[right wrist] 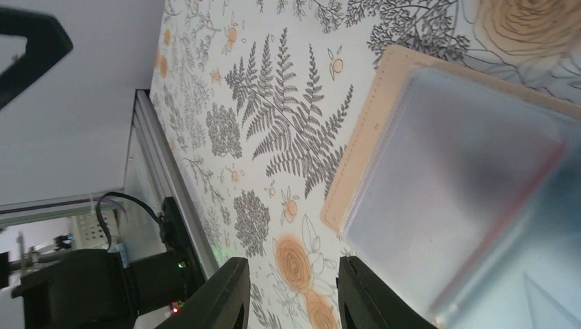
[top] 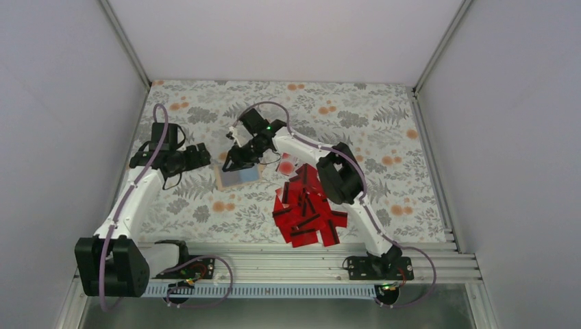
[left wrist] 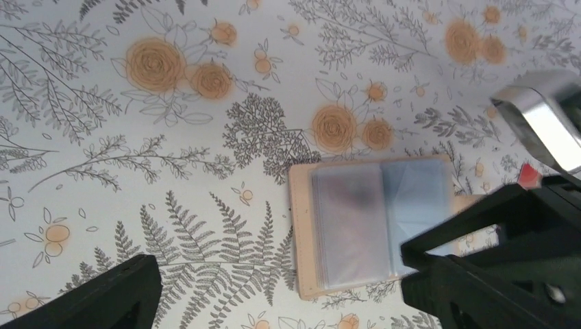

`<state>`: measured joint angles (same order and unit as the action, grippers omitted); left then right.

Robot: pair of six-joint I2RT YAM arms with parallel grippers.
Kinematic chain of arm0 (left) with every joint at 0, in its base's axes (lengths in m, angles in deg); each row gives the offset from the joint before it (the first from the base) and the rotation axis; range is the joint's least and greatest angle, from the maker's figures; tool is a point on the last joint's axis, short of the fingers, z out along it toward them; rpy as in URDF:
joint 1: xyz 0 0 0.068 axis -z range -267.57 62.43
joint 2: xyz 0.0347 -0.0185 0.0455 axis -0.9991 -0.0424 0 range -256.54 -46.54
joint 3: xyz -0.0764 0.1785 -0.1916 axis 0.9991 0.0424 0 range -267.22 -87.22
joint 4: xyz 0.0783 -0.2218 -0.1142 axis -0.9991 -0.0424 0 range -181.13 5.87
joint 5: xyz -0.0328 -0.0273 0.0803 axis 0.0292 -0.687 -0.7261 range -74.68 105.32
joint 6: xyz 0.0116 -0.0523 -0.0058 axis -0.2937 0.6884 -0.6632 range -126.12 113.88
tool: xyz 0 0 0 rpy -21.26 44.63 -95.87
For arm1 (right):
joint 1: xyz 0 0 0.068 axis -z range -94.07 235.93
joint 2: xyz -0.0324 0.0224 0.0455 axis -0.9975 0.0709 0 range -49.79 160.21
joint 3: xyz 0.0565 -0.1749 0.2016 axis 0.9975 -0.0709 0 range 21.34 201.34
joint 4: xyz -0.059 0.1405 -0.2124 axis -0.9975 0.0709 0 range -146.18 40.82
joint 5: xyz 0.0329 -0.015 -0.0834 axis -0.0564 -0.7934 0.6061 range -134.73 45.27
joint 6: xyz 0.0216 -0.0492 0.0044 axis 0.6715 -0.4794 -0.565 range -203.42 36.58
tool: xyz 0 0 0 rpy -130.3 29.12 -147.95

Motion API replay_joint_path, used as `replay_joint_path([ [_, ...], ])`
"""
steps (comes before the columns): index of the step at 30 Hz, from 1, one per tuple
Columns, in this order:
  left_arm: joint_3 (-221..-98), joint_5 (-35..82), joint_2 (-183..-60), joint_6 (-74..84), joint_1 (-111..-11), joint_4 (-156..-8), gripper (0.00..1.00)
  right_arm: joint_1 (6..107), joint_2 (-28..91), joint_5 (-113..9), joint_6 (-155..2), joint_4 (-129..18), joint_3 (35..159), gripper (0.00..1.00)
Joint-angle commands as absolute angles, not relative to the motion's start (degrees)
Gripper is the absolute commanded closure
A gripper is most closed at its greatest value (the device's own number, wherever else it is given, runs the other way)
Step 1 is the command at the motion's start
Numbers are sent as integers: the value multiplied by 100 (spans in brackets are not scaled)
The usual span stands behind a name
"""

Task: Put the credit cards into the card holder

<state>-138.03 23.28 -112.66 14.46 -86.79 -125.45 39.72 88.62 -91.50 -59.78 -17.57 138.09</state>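
**Card holder opened flat on the flowered cloth, beside the red heap**

Shows the card holder (top: 238, 177) lying open like a booklet on the cloth (top: 384, 116), left of centre and near the heap of credit cards (top: 307, 209) but apart from it. Looks tan-beige round the rim, with fine stitching along the edge. Carries frosted clear sleeves across the middle, split by a centre fold, and reads bluish-grey from above.

Finds the left gripper (left wrist: 277, 264) just left of the holder, spread wide and gripping nothing, with only cloth and the holder's edge beneath. Puts the right gripper (right wrist: 291, 274) over the holder's far side, parted only a little, with cloth showing through the gap and nothing seen held.

Shows the red, black-striped cards overlapping in a loose pile. Places one pale card (top: 286, 166) with a red blot between pile and holder.
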Motion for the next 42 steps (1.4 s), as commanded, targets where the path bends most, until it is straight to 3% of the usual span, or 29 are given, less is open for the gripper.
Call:
replay_joint_path([
  [1, -13933, 2239, -11221, 1657, -8771, -12346, 0, 4069, 7892, -8526, -6486, -1356, 13559, 67],
  [6, -13864, 3059, -11237, 1604, -8807, -11999, 1, 4363, 6858, -7875, -6650, -1363, 12574, 67],
  [9, -13827, 3469, -11167, 1407, -8629, -11826, 7, 4592, 6230, -7598, -6666, -1364, 11937, 67],
  [19, -13899, 4176, -11557, 1163, -7020, -11228, 20, 5817, 4299, -7251, -6320, -1453, 9565, 66],
  [36, -15613, 4090, -14473, 1253, -4442, -11050, 29, 7710, 3194, -7113, -5931, -1539, 7036, 61],
  [42, -16174, 4440, -15314, 1088, -4106, -11248, 45, 7737, 3182, -8453, -6174, -1959, 6260, 54],
])
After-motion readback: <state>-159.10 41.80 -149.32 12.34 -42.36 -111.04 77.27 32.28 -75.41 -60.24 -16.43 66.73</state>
